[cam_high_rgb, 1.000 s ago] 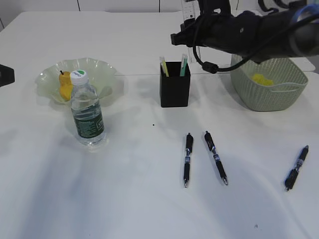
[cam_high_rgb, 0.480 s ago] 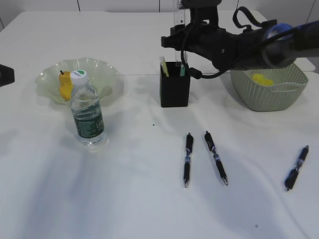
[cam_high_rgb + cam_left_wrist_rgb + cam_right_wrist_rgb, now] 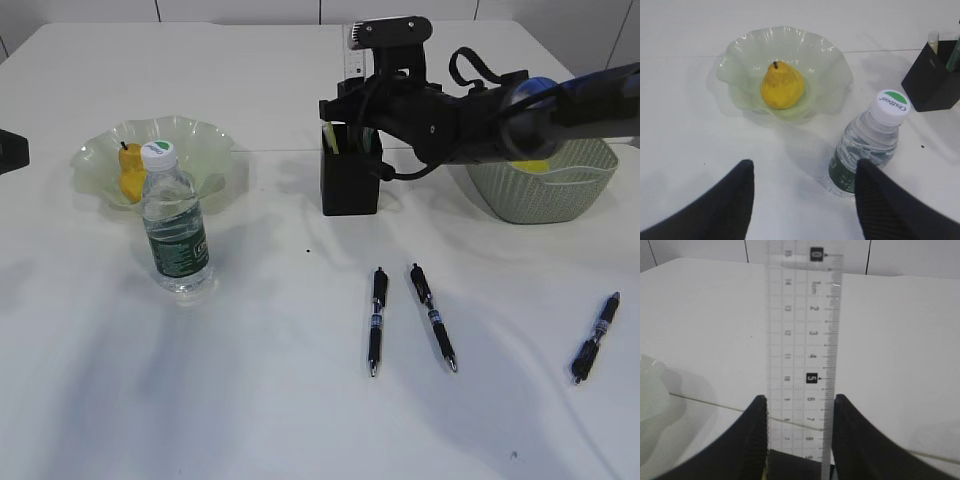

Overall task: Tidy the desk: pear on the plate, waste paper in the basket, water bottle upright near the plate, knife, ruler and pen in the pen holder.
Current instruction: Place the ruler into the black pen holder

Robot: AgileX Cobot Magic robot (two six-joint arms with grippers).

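Right end effector [image 3: 799, 435] clamped on upright clear ruler [image 3: 801, 340], directly above black pen holder [image 3: 350, 183]

Pear [image 3: 130, 172] on plate [image 3: 200, 140]; 3 pens [image 3: 376, 320] before pen holder [image 3: 350, 182].

In the right wrist view, the ruler [image 3: 801, 345] runs off the top edge of the frame, and its lower end drops out of sight between the two dark fingers [image 3: 747, 445] of the right pincer [image 3: 799, 440], whose bases are cut by the bottom edge. In the exterior view the arm hides most of the ruler [image 3: 354, 58] and the rim of the pen holder [image 3: 350, 185]; the yellow and green items standing inside it can still be made out. The basket [image 3: 540, 195] is partly covered too. In the left wrist view, the pen holder [image 3: 932, 82] is clipped at the right edge, and the left pincer [image 3: 802, 200] shows only its fingertips.
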